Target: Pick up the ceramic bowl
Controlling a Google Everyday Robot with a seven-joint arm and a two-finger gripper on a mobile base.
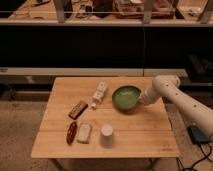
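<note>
The ceramic bowl (125, 97) is round, glossy green with a darker rim, and is held just above the wooden table (130, 140) right of centre toward the back. My gripper (140, 99) is at the bowl's right rim, at the end of the white arm (175, 97) that reaches in from the right. The gripper's tip is closed on the rim.
A white cup (106, 135) stands near the table's front. A white bottle (99, 94) lies left of the bowl. A brown snack bar (78, 109), a red packet (71, 132) and a pale packet (84, 132) lie on the left. Dark shelving stands behind the table.
</note>
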